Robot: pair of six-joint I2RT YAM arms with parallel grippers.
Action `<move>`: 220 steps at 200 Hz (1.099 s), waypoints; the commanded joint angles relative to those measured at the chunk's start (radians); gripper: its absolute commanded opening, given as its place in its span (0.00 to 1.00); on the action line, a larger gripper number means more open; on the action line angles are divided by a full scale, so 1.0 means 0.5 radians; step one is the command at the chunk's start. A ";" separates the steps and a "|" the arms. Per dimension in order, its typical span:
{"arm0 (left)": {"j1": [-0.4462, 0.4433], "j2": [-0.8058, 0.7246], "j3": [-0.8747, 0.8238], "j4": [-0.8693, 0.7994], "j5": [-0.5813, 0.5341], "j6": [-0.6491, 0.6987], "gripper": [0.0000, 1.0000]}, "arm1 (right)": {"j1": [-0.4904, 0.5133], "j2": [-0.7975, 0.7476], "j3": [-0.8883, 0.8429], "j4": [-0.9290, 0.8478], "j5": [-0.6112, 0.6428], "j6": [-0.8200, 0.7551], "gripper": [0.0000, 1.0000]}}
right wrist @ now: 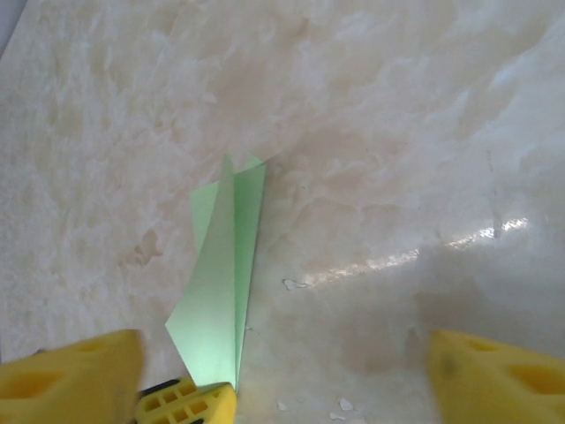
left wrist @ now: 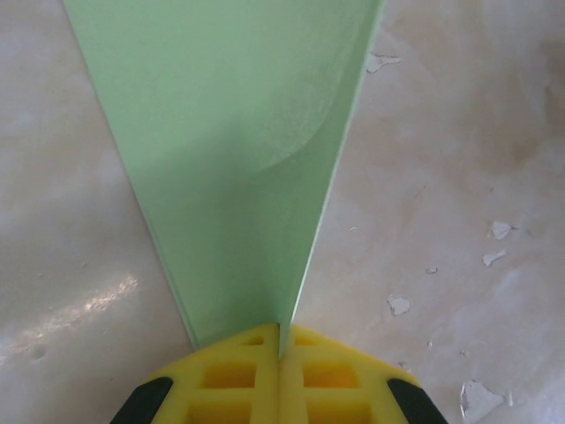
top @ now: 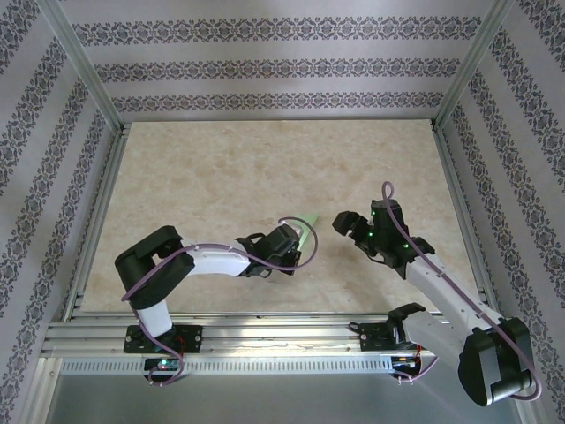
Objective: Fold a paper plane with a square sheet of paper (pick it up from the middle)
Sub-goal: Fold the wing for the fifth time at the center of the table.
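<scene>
Your left pincer [top: 297,238] was clamped shut on the narrow end of the paper plane [top: 307,224], just below the centre of the overhead frame, with the marbled table [top: 265,150] as the background. In the left wrist view, its yellow fingers [left wrist: 229,375] met at the bottom edge with the pale green fold pinched between them. The paper widened from there toward the top of the frame. Your right pincer [top: 347,228] stood just to the right of the plane in the overhead frame, apart from it. Its fingers were spread wide in the lower corners of the right wrist view and held nothing. Whether the plane rested on the table or hung above it could not be told.
</scene>
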 commanded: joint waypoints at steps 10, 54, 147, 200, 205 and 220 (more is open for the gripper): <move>0.171 -0.026 -0.234 0.566 0.580 -0.180 0.00 | -0.022 -0.044 0.102 -0.101 0.025 -0.327 0.98; 0.297 0.187 -0.346 1.087 0.973 -0.431 0.00 | -0.147 -0.003 0.073 -0.036 -0.238 -0.255 0.98; 0.323 0.226 -0.314 0.963 1.027 -0.466 0.00 | 0.281 0.351 -0.105 0.724 -0.507 -0.117 0.40; 0.334 0.274 -0.306 0.905 1.048 -0.503 0.00 | 0.373 0.798 0.027 1.050 -0.718 -0.041 0.21; 0.338 0.276 -0.308 0.899 1.052 -0.503 0.00 | 0.379 0.835 0.043 1.063 -0.723 -0.042 0.20; 0.341 0.280 -0.303 0.879 1.066 -0.497 0.00 | 0.379 0.927 0.069 1.114 -0.719 -0.024 0.19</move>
